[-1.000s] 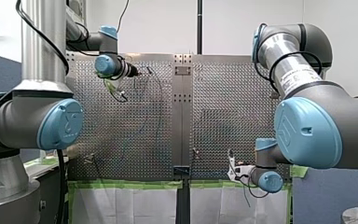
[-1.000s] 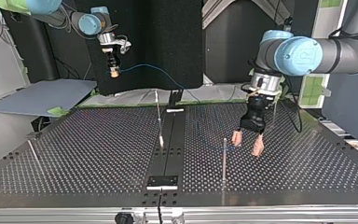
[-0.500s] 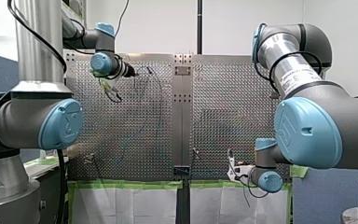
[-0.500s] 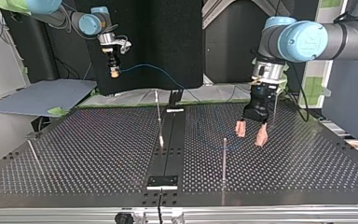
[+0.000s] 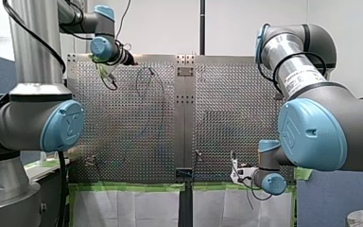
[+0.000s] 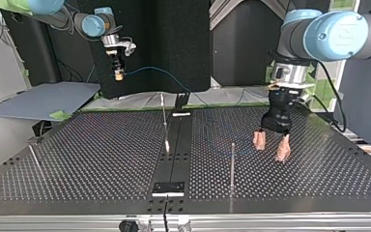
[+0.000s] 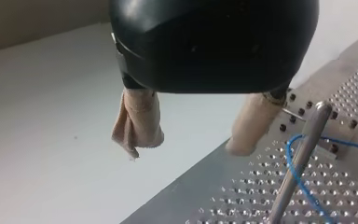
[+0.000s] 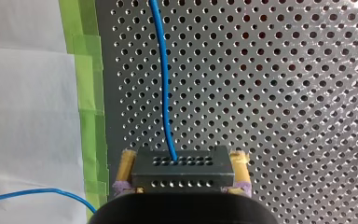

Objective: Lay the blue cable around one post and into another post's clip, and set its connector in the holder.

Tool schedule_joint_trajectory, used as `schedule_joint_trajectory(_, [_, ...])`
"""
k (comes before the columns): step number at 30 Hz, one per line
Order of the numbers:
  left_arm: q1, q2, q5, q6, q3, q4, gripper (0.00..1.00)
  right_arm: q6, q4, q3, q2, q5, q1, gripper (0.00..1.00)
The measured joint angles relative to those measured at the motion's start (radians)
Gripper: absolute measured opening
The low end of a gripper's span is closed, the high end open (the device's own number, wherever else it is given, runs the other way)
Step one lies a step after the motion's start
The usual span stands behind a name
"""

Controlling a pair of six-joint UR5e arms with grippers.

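Perforated bench [image 6: 101, 159] across the whole scene, with a dark centre strip from far edge to near edge. Two arms over it, both in from the top view's upper edge.

Left tool [image 6: 271, 147] at the top view's right, low over the bench, beige fingers [image 7: 137, 122] spread wide and nothing between them. Right tool [image 6: 119, 75] at the top view's left, well above the bench's far edge, pinching the connector [image 8: 184, 170] between yellow pads [image 8: 126, 163].

Thin upright post [image 6: 232, 162] just left of the left tool in the top view and a little nearer. In the left wrist view, close beside one fingertip but outside the gap. Second post [image 6: 164, 123] by the centre strip, farther back. Clip too small to make out. Dark plate [image 6: 169, 187] at the strip's near end, possibly the holder, though not certain.

Blue cable [image 6: 154, 68] out of the connector, straight ahead of the right tool in its wrist view. In the top view, sagging in an arc rightward and down to the far edge near the strip, then faint across the bench toward the first post. In the left wrist view, curving round that post.

Judged from this: loop round the post likely laid, clip and holder yet to do. Key relation for the coming move: connector end high, far and left, in the right tool. Cable's long axis from there toward the post at the right. Left arm nearer the post and the stretch lying on the bench, right arm the only one with a grip.
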Motion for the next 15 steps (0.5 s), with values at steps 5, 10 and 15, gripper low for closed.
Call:
schedule_joint_trajectory(5, [-0.008,-0.009,-0.052,0.054,0.054,-0.054,1.0,0.002,0.002,-0.002,0.0,-0.001,0.002,0.01])
schedule_joint_trajectory(10, [-0.02,-0.005,-0.098,0.101,0.101,-0.101,1.0,0.003,0.003,-0.002,0.0,-0.001,0.004,0.01])
schedule_joint_trajectory(15, [-0.037,0.005,-0.123,0.158,0.158,-0.158,1.0,0.004,0.003,-0.003,0.0,0.0,0.004,0.01])
